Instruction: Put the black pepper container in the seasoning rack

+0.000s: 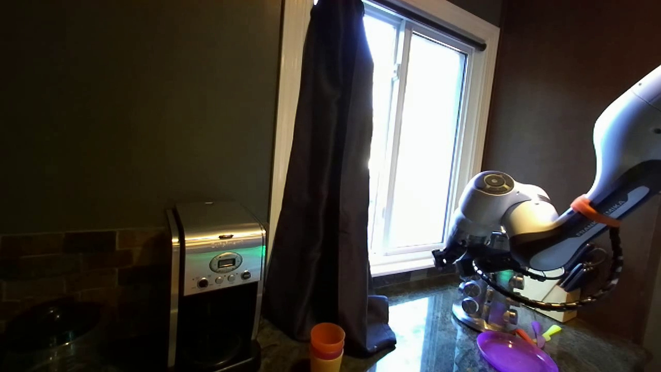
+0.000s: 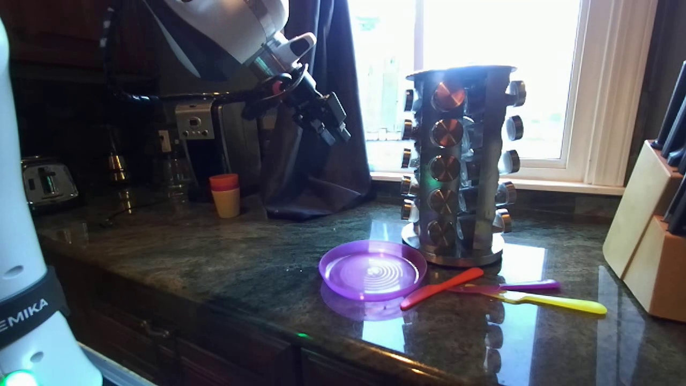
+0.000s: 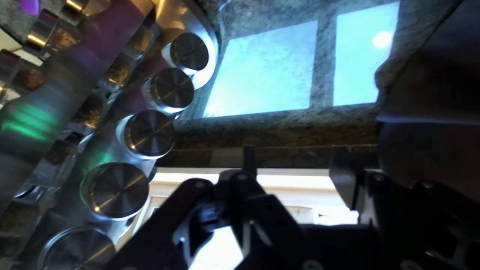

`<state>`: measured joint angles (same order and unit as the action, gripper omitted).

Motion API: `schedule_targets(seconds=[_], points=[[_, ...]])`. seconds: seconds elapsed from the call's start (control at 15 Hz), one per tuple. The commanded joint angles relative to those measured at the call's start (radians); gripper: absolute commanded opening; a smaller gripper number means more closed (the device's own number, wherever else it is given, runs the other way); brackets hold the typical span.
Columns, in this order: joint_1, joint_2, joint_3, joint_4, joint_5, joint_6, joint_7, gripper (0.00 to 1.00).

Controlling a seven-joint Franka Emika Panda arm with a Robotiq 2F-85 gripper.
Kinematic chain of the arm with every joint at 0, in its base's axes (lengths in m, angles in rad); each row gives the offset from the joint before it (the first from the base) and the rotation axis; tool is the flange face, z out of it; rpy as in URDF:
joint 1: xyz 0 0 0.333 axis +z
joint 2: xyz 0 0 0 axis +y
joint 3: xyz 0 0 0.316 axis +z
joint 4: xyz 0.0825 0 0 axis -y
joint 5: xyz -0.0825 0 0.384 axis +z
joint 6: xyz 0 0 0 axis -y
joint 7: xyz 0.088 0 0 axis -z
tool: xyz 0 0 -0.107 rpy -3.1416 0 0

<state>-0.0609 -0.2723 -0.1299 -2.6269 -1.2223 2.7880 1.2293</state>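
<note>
In an exterior view I get the seasoning rack (image 2: pixel 489 166) at full height, five lids (image 2: pixel 446 132) to the front column, and, there alone, a toaster (image 2: pixel 49 183). In an exterior view the arm (image 1: pixel 534 222) masks the rack's upper part, but the coffee maker (image 1: pixel 224 248) shows large. Only the wrist view gives me colour inside the jars (image 3: pixel 88 112).

Pincer (image 3: pixel 296 168): fingers (image 3: pixel 345 176) apart, pale window sill (image 3: pixel 292 182) visible through the gap. Rack stands upright near it, filling the left of the wrist view, space showing between the lids and the fingers. Black pepper container: I cannot tell which jar it is, or whether it is among them.

Jars lie sideways in the rack, lids outward; several hold something brown-orange. Cups (image 2: pixel 225 195) stand nested, orange uppermost, yellow lowest. Knife block (image 2: pixel 640 230) bristles with dark handles (image 2: pixel 672 115). Purple plate (image 2: pixel 348 273) lies just beside the rack's base; touching or not, I cannot tell.
</note>
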Motion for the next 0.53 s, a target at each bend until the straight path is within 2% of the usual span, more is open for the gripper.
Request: schedule_targets(seconds=[0.0, 0.13, 0.27, 0.33, 0.47], points=[[0.067, -0.011, -0.09, -0.085, 0.195, 0.106, -0.267, 0.88], [0.143, -0.005, -0.163, -0.124, 0.312, 0.138, -0.416, 1.0], [0.268, -0.014, -0.265, -0.162, 0.44, 0.117, -0.568, 1.0], [0.366, 0.031, -0.335, -0.123, 0.521, 0.103, -0.645, 1.0], [0.506, 0.002, -0.419, -0.128, 0.683, 0.037, -0.799, 1.0]])
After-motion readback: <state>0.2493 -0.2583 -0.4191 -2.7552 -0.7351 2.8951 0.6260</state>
